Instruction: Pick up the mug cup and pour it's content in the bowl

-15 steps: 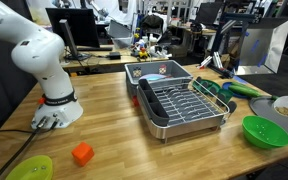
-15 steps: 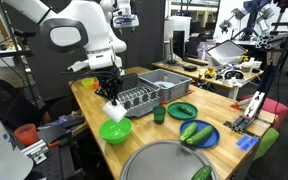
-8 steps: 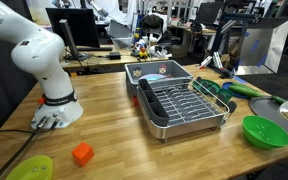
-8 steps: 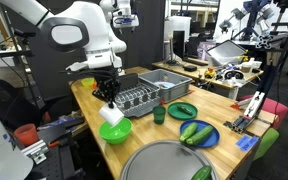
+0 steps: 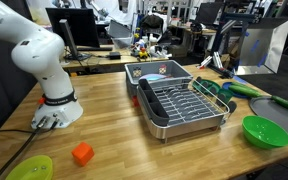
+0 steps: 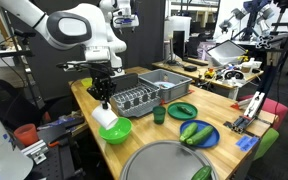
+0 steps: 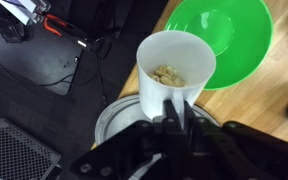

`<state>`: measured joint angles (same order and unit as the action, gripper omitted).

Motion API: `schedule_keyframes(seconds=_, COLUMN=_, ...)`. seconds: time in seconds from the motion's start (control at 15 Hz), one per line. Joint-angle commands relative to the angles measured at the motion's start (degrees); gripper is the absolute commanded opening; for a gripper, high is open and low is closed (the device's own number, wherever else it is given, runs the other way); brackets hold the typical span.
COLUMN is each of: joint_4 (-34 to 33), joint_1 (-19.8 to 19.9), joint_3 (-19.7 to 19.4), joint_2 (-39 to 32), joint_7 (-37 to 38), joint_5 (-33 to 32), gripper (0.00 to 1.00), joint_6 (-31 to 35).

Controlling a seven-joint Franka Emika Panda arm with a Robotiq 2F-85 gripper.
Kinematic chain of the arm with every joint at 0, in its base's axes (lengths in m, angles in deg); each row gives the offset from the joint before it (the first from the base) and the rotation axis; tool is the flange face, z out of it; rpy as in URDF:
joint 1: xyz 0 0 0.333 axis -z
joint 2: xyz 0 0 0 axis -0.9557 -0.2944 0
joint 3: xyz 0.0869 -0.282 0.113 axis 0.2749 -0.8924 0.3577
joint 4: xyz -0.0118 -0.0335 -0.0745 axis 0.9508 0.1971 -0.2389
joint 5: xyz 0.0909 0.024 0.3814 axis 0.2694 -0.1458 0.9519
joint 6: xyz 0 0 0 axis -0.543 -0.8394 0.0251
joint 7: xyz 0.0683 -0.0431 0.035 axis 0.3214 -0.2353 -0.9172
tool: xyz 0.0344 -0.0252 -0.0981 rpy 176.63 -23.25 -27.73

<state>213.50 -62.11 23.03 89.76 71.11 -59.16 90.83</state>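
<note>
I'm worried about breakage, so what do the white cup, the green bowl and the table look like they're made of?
Mug cup: probably thin plastic or paper; matte white wall, thin rim.
Bowl: likely plastic; bright, uniform green with a soft sheen.
Table: wood; visible plank grain, satin finish.

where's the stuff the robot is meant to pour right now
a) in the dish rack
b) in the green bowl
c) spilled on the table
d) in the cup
d: in the wrist view the pale bits lie inside the cup that the hand grips, and the bowl beside it looks bare.
</note>
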Motion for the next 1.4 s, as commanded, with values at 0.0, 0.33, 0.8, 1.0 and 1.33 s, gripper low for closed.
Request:
schedule_keyframes(seconds=0.0, joint_4=-2.54, joint_1=-0.06, joint_3=1.84, joint_2=-2.17, joint_7=5.97, joint_5=-4.78, gripper=0.02, joint_6=-2.74)
schedule_keyframes(seconds=0.33, joint_4=-4.21, joint_1=-0.76, joint_3=2.48, joint_2=-5.91, joint_7=12.58, joint_5=-9.86, gripper=0.02, joint_6=-3.05)
schedule_keyframes(seconds=0.8, joint_4=-8.77, joint_1=-4.34, joint_3=1.9, joint_2=-11.8, joint_7=18.49, joint_5=-15.26, gripper=0.02, joint_6=-8.49)
schedule_keyframes(seconds=1.0, joint_4=-11.05, joint_1=-6.45, joint_3=1.45, joint_2=-14.57, joint_7=19.89, joint_5=-15.78, gripper=0.02, joint_6=-12.27)
schedule_keyframes(seconds=1.33, joint_4=-14.89, joint_1=-8.66, joint_3=0.09, joint_2=-19.04, joint_7=22.59, joint_5=-18.08, gripper=0.02, joint_6=-14.96)
